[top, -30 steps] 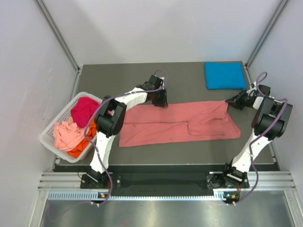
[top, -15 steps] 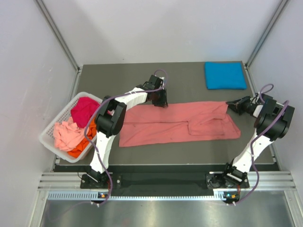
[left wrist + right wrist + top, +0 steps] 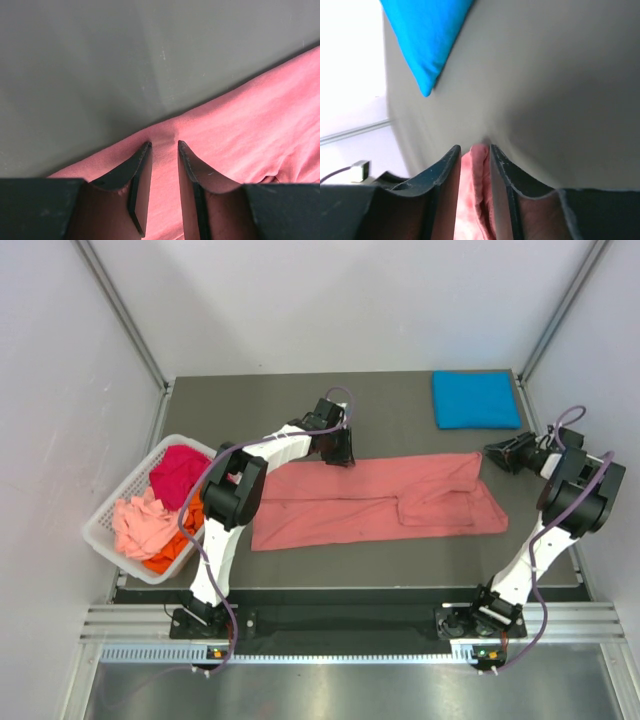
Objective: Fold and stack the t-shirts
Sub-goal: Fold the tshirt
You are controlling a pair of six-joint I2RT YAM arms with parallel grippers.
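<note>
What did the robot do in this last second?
The right gripper drew back to the right from the far corner of the salmon-pink t-shirt, jaws loosening, apparently letting it go. The left gripper, the shirt, the blue t-shirt and the basket stayed put.

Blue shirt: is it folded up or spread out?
Folded. The blue shirt is a small neat rectangle with no sleeves showing, at the far right corner of the table.

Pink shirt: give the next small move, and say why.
Probably close the right end effector again on the shirt's far right corner. The pink shirt lies flat as a long folded strip, the left one rests open at its far edge, and the right end effector sits at the far right corner with jaws apart, apparently letting go.
</note>
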